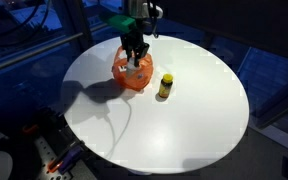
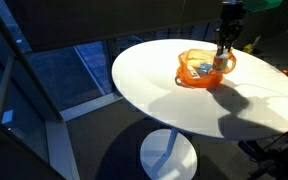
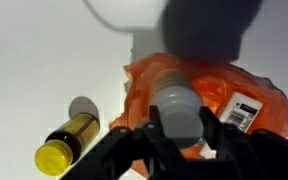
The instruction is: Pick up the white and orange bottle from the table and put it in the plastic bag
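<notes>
My gripper (image 3: pixel 179 128) is shut on the white and orange bottle (image 3: pixel 176 100), whose white cap shows between the fingers in the wrist view. It hangs directly over the open orange plastic bag (image 3: pixel 239 95) on the round white table (image 1: pixel 184 110). In both exterior views the gripper (image 1: pixel 134 60) (image 2: pixel 222 55) is down at the bag's mouth (image 1: pixel 131 75) (image 2: pixel 206 70). The bottle's lower body shows below the fingers, in front of the bag.
A small yellow bottle with a yellow cap (image 1: pixel 165 86) (image 3: pixel 66 140) stands on the table beside the bag. A white item with a barcode label (image 3: pixel 248 110) lies inside the bag. Dark floor and glass surround the table.
</notes>
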